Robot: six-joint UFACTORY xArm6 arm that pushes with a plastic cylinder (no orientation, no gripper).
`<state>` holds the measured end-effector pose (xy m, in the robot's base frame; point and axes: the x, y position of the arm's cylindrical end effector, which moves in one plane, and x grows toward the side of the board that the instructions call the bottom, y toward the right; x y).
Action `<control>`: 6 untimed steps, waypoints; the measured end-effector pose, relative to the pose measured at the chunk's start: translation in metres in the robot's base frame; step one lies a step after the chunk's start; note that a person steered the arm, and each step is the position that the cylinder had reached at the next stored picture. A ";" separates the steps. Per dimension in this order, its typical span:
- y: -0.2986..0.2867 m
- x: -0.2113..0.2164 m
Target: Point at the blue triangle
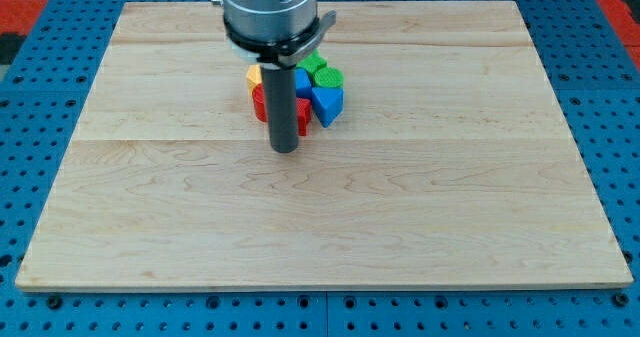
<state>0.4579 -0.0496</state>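
Here the bench [420, 227], a pale wooden board lying on a blue perforated surface [30, 67], carries a single tight cluster of small blocks a little toward the view's top and slightly left of centre. The arm's grey cylindrical housing [270, 12] comes down from the view's top, and one straight dark rod [281, 97] runs from it across the cluster. My tip [285, 149] sits on the wood just below the cluster toward the view's bottom, close to the red pieces.

Counting what shows: one blue triangle [327, 102], at the cluster's right edge, its point turned toward the view's bottom, just right of the rod and a little above my tip. One more blue block [302, 81] shows beside the rod, shape unclear. Two green blocks sit at the cluster's top right, one [315, 64] nearer the rod and one [330, 77] touching the blue triangle's upper side. One yellow block [254, 75] peeks out left of the rod. Red shows on both sides of the rod, one part on the left [259, 103] and one on the right [302, 118]; whether they are one block or two I cannot tell, since the rod hides the middle.

The tool is a bare rod with nothing to clench, and it holds no block.
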 end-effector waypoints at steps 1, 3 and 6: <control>0.011 0.016; 0.093 -0.006; 0.073 -0.048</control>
